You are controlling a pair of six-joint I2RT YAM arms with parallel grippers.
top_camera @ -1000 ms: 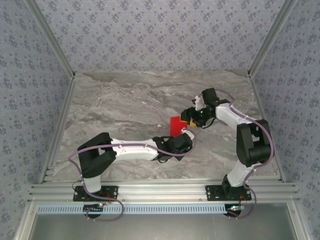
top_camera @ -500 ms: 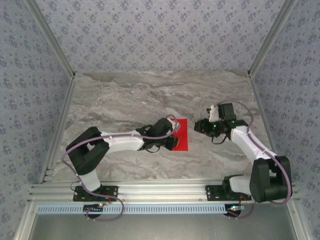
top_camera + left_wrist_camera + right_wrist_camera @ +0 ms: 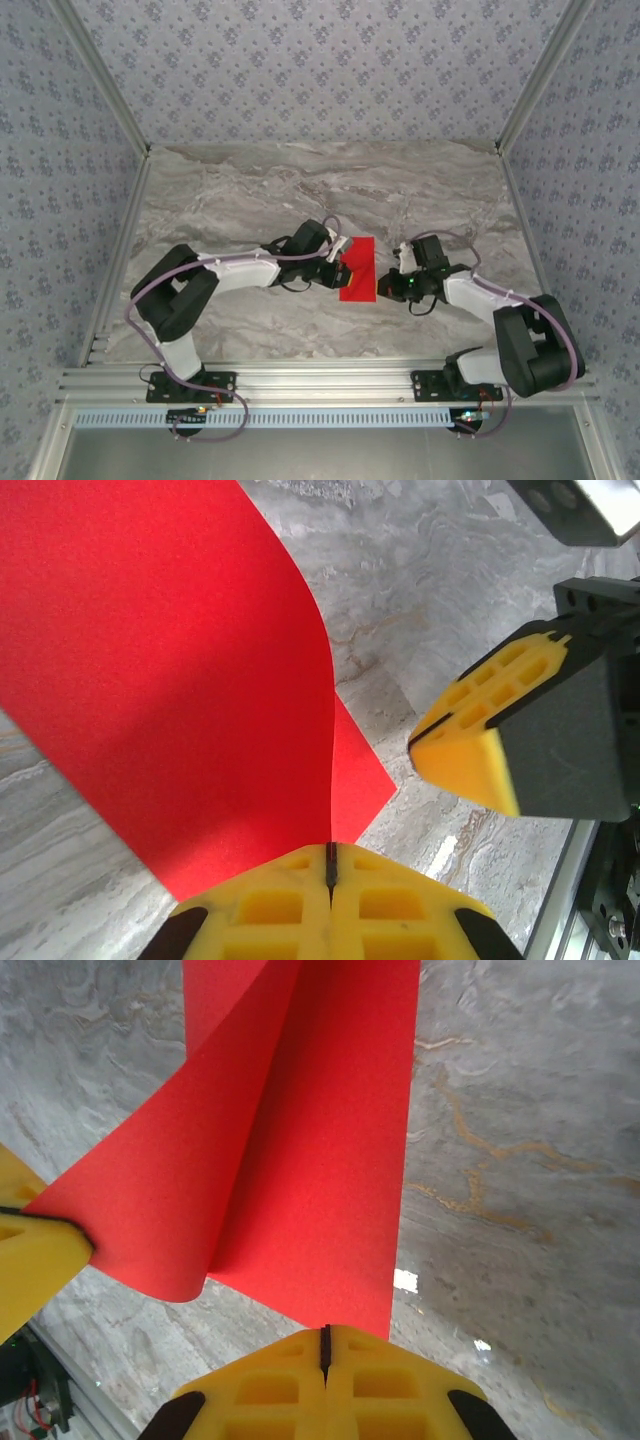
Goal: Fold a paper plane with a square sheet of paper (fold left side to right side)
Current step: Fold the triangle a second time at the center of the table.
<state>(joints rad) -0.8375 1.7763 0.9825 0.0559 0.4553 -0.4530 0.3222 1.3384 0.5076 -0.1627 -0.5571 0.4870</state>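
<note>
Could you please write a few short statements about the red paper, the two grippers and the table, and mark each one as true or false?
1. The bright red sheet of thin paper lies flat in a single layer. False: one side is lifted and curls over the rest.
2. The left gripper is shut on the lifted side of the sheet. True.
3. The right gripper stands wide open. False: its fingers are pressed together, close to the sheet's edge.
4. The sheet rests on a grey marbled table. True.
</note>
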